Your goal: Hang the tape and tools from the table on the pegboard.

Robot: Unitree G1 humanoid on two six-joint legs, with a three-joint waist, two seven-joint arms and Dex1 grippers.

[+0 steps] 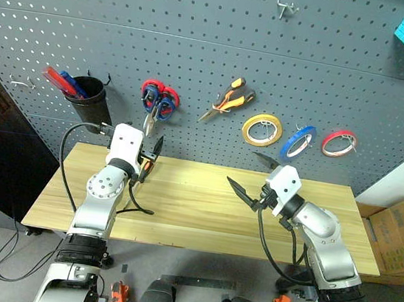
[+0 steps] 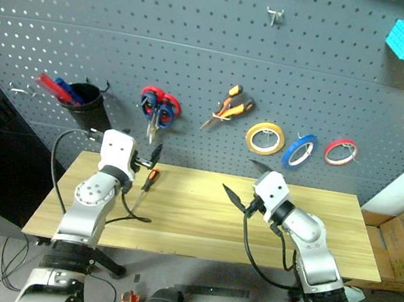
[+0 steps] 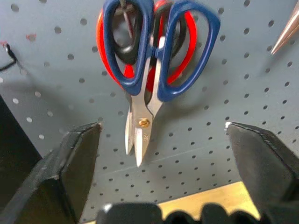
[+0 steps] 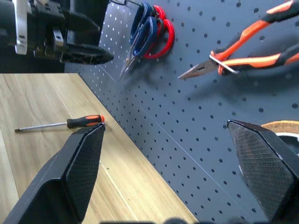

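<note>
The dark-blue-handled scissors (image 3: 154, 51) hang on the pegboard (image 1: 202, 39), in front of red-handled scissors (image 3: 105, 65). My left gripper (image 3: 161, 128) is open just before their blades, holding nothing. The orange-and-black pliers (image 1: 227, 98) and the blue tape (image 1: 298, 141) hang further right. The screwdriver (image 2: 145, 184) lies on the table (image 1: 200, 218) below my left gripper (image 1: 150, 158). My right gripper (image 1: 242, 168) hovers open and empty over the middle of the table, pointing toward the board.
A yellow roll (image 1: 261, 129) and a red roll (image 1: 339, 142) hang on either side of the blue tape. A black cup (image 1: 86, 100) with red and blue items hangs at the left. A cardboard box (image 1: 399, 236) stands right of the table.
</note>
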